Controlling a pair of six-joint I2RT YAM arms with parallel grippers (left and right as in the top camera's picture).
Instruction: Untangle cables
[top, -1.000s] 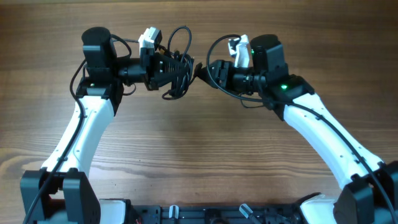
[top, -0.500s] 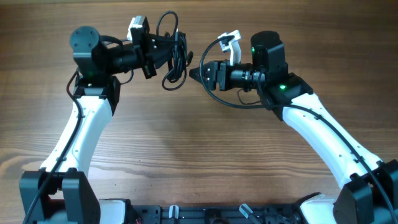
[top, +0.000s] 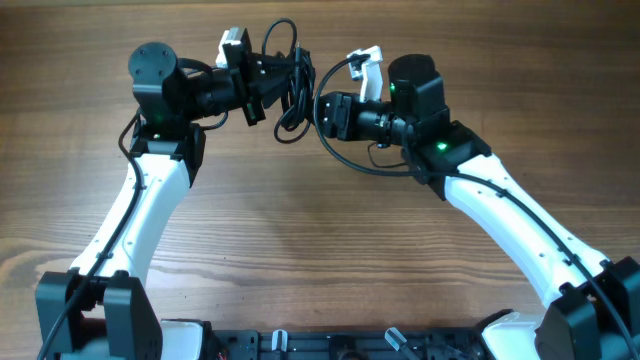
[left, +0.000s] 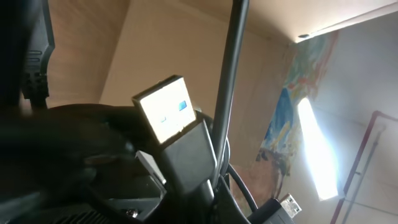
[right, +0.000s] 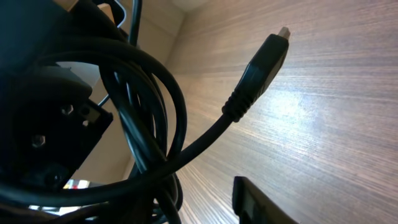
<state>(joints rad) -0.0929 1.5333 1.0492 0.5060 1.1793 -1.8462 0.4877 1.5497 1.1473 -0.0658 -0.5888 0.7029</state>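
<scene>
- The cables (top: 292, 95) form a small black bundle held up off the surface (top: 300, 240), toward 12 o'clock in the overhead view
- One loop of the bundle rises toward 12 o'clock above the arms, and another hangs toward 6 o'clock below them
- The left tool (top: 278, 82) reaches in from 9 o'clock and is closed on the cables, the bundle sitting right at its tip
- The right tool (top: 322, 112) points in from 4 o'clock of the bundle, its tip just beside the hanging loops; whether it touches them I cannot tell
- The right tool is partly open; whether it is closing I cannot tell
- In the left wrist view a flat plug (left: 166, 113) with a bright metal face stands tilted toward 11 o'clock, very close to the camera, and a straight cord runs up past it on its 3 o'clock side
- A second small metal plug end (left: 287, 204) shows at 5 o'clock in that view
- In the right wrist view several cords (right: 155, 124) curve across each other in loops on the 9 o'clock side
- One cord sweeps out toward 2 o'clock and ends in a dark plug (right: 261, 68), hanging free above the wooden surface with its small metal tip uppermost
</scene>
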